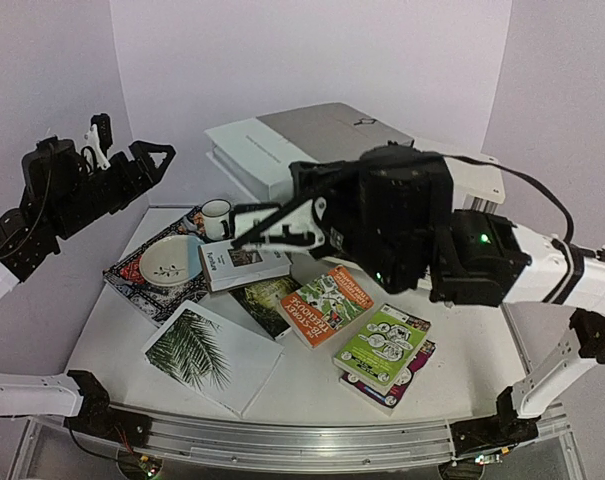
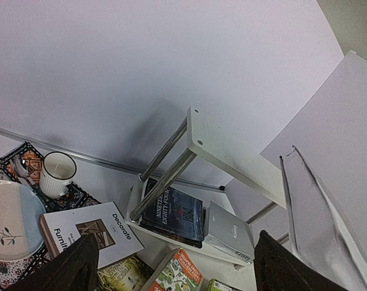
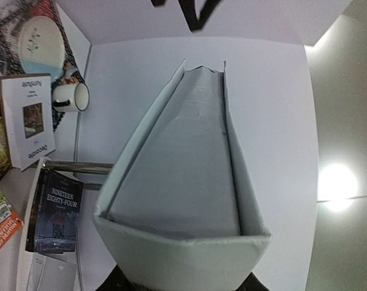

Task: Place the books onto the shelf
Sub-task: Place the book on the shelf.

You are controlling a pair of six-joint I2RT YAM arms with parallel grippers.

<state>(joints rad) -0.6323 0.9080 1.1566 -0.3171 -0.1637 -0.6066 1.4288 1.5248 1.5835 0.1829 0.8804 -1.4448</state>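
The big white book (image 3: 183,157), pinched at its near edge by my right gripper (image 3: 183,277), hangs over the shelf (image 2: 232,151) at twelve o'clock with that arm stretched far forward, so I judge I'm mid-placement and must next lower it level onto the top, my left gripper (image 1: 132,150) spread wide, raised at ten o'clock.

We see the shelf (image 2: 228,154) with smooth, matt white boards on shiny metal tube legs (image 2: 162,170). The large grey book (image 3: 177,176) has a matt cover and dull paper pages. The mug (image 2: 56,174) looks glossy white.
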